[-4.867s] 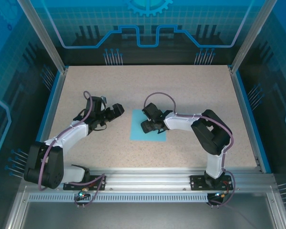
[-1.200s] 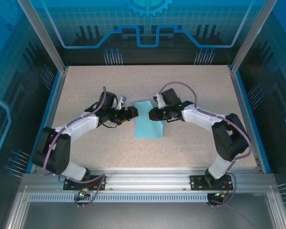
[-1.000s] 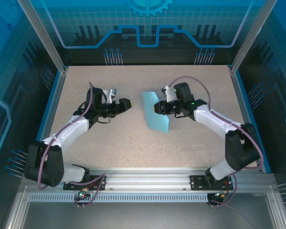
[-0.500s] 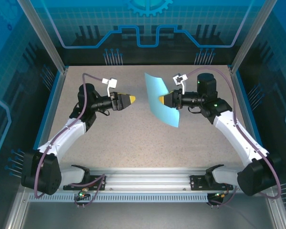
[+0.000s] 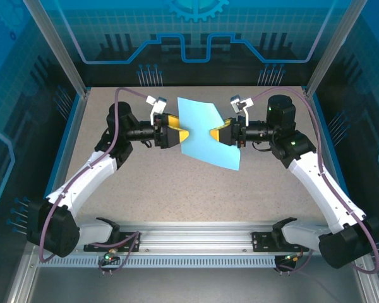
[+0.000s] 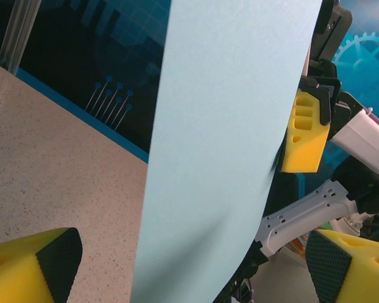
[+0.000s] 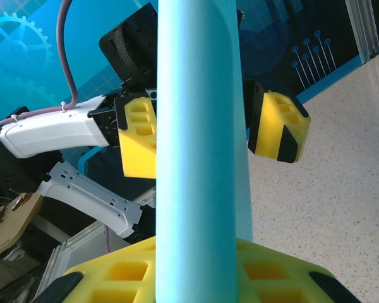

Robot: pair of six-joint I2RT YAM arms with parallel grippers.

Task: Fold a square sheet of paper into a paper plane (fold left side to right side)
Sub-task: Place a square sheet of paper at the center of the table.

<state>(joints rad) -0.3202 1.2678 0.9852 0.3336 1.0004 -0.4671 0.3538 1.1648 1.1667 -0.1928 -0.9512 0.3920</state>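
Note:
The square sheet of paper (image 5: 205, 129) hangs light blue and slightly curved in the air above the middle of the table. My right gripper (image 5: 215, 134) is shut on its right edge; in the right wrist view the paper (image 7: 199, 126) rises from between the yellow fingers (image 7: 271, 278). My left gripper (image 5: 184, 135) stands open at the sheet's left edge. In the left wrist view the paper (image 6: 227, 113) passes between its wide-apart fingertips (image 6: 57, 259), touching neither pad. The paper plane is not formed; the sheet is one unfolded panel.
The speckled beige tabletop (image 5: 177, 189) lies below both raised arms. Blue side rails and glass walls bound it, with slanted metal posts (image 5: 57, 50) at the back corners. An aluminium rail (image 5: 196, 237) with the arm bases runs along the near edge.
The right gripper has lifted the sheet off the table into the air. Both arms have risen, and the left gripper has moved right until its open jaws straddle the sheet's left edge.

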